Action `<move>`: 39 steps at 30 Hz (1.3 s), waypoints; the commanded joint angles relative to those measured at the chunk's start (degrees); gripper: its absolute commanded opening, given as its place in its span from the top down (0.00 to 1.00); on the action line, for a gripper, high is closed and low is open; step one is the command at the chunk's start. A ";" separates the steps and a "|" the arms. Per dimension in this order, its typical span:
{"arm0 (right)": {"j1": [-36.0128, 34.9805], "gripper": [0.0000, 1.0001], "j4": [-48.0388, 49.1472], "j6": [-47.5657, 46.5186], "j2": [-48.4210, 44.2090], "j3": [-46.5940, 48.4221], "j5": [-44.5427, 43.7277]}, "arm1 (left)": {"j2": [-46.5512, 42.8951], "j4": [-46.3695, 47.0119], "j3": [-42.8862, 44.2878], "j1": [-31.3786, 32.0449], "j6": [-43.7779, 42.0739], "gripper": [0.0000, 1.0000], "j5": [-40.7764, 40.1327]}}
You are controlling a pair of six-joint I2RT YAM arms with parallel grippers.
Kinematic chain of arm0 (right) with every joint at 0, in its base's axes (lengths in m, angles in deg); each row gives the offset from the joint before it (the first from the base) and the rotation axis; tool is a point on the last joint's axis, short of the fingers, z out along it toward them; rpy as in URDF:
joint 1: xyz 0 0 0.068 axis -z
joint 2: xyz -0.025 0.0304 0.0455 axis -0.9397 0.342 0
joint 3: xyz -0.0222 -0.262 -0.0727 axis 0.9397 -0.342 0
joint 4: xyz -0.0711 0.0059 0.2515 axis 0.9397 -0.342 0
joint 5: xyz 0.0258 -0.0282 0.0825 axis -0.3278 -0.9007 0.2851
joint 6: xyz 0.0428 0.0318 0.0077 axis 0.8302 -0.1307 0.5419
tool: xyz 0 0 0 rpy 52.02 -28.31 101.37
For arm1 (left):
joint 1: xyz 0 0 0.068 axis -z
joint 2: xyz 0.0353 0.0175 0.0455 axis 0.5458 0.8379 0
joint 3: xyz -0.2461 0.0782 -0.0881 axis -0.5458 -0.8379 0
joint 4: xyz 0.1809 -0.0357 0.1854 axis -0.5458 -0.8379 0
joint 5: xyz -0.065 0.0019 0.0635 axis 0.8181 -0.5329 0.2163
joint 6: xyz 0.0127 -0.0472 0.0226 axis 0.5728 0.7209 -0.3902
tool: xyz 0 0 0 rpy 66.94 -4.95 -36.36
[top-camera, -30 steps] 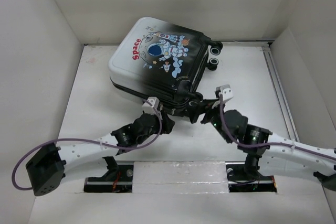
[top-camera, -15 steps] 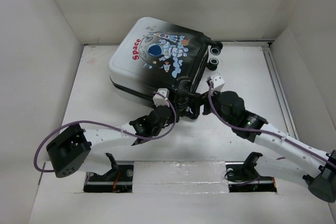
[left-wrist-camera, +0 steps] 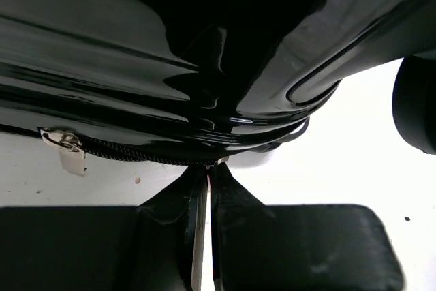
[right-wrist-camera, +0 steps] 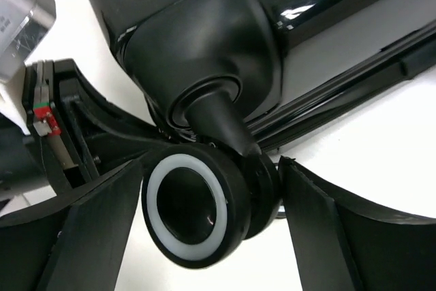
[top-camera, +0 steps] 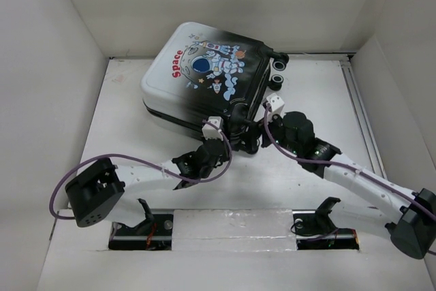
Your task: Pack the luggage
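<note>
Luggage wheel (right-wrist-camera: 187, 217) between the right claw's (right-wrist-camera: 208, 226) parted fingers, contact uncertain.

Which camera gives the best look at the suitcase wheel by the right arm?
The right wrist view: the wheel, black with a white ring, fills the frame between the fingers of the right gripper. The top external view barely shows it, small and dark. The left wrist view shows mostly the luggage shell and its zipper.
</note>
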 commanded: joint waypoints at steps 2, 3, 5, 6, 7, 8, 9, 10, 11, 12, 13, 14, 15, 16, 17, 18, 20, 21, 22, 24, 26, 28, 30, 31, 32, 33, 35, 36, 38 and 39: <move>1.37 0.12 2.65 -2.07 0.92 1.77 6.83 | 0.27 5.75 0.28 -1.15 -0.80 1.00 -6.02; 1.37 0.08 2.65 -2.94 1.53 1.77 7.62 | -0.43 5.75 -0.25 -1.15 -0.28 1.00 -6.03; 2.07 0.07 1.51 -3.47 1.53 2.29 7.63 | -1.39 5.13 -0.78 -1.15 0.33 1.00 -6.55; 2.08 0.07 0.98 -3.48 2.06 2.82 7.63 | -2.01 4.61 -2.26 -1.15 0.34 1.00 -6.55; 2.77 0.07 -0.24 -4.26 2.06 2.83 8.41 | -3.24 4.08 -2.88 -1.15 0.95 1.00 -7.08; 3.39 0.06 -0.95 -4.27 2.93 4.31 8.94 | -3.86 4.08 -3.41 -1.15 0.96 1.00 -7.08; 3.39 0.06 -2.00 -4.96 3.55 5.10 8.94 | -4.56 3.30 -4.46 -1.15 1.48 1.00 -7.08; 4.27 0.06 -2.97 -4.97 4.95 5.81 8.94 | -5.79 3.29 -4.47 -1.15 1.48 1.00 -7.08; 5.32 0.06 -3.50 -4.97 5.83 6.95 9.47 | -6.32 2.51 -5.25 -1.15 2.01 1.00 -7.08; 5.94 0.06 -3.51 -5.75 6.71 7.57 10.43 | -6.85 1.89 -5.26 -1.15 2.01 1.00 -7.08; 6.55 0.07 -4.12 -6.46 8.63 8.18 11.66 | -6.85 1.88 -5.96 -1.15 2.01 1.00 -7.08; 7.17 0.08 -4.12 -6.46 9.61 8.71 12.63 | -7.55 1.19 -5.96 -1.15 2.53 1.00 -7.08; 8.22 0.10 -4.12 -7.25 10.49 9.76 15.07 | -8.08 1.18 -5.96 -1.15 2.54 1.00 -7.08; 8.23 0.19 -4.12 -7.25 11.46 10.29 15.97 | -8.08 0.31 -5.96 -1.15 2.54 1.00 -7.08; 8.93 0.26 -4.12 -7.86 12.94 10.30 16.58 | -8.69 0.30 -6.49 -1.15 2.54 1.00 -7.08; 9.54 0.33 -5.60 -7.87 13.57 11.08 17.11 | -8.70 -0.48 -6.49 -1.15 2.54 1.00 -7.60; 9.55 0.57 -5.62 -8.49 14.10 11.09 17.12 | -9.40 -1.63 -6.49 -1.76 2.54 1.00 -7.61; 9.55 0.64 -5.62 -8.49 14.10 10.39 17.12 | -9.40 -3.46 -6.49 -3.59 3.23 1.00 -7.09; 10.24 0.74 -5.62 -8.49 12.45 9.17 16.60 | -9.40 -4.52 -6.49 -4.39 3.85 1.00 -7.08; 10.78 0.81 -5.62 -8.49 10.78 7.93 15.45 | -10.02 -6.63 -6.49 -5.62 5.34 1.00 -7.08; 11.92 0.84 -5.62 -8.49 8.93 6.09 14.92 | -10.71 -11.46 -5.97 -6.42 7.45 1.00 -8.66; 12.80 0.90 -5.62 -7.96 7.08 5.30 14.39 | -11.76 -15.23 -5.44 -6.42 10.08 1.00 -10.67; 14.37 0.96 -5.62 -7.96 6.55 4.67 13.87 | -12.82 -15.78 -5.44 -6.42 10.88 1.00 -11.56; 14.38 0.98 -6.23 -7.96 6.54 4.67 13.87 | -13.44 -16.65 -5.44 -6.42 11.41 1.00 -12.09; 15.08 0.98 -6.75 -7.96 6.54 4.67 13.87 | -13.45 -17.71 -5.44 -6.42 11.41 1.00 -13.31; 15.08 0.98 -6.76 -7.96 5.76 4.06 14.74 | -13.45 -18.50 -5.44 -6.42 12.02 1.00 -13.32; 15.08 0.88 -6.76 -7.96 5.14 4.06 14.75 | -13.45 -18.51 -5.44 -6.42 12.73 1.00 -13.32; 14.39 0.80 -6.76 -7.96 5.14 3.54 15.27 | -13.45 -18.51 -5.44 -6.42 13.52 1.00 -12.71; 13.34 0.50 -6.76 -7.96 3.65 3.53 15.27 | -14.84 -18.51 -5.44 -6.42 14.05 0.90 -11.39; 12.11 0.44 -6.76 -7.96 3.03 3.53 15.27 | -15.81 -19.73 -5.44 -5.72 14.66 0.81 -10.87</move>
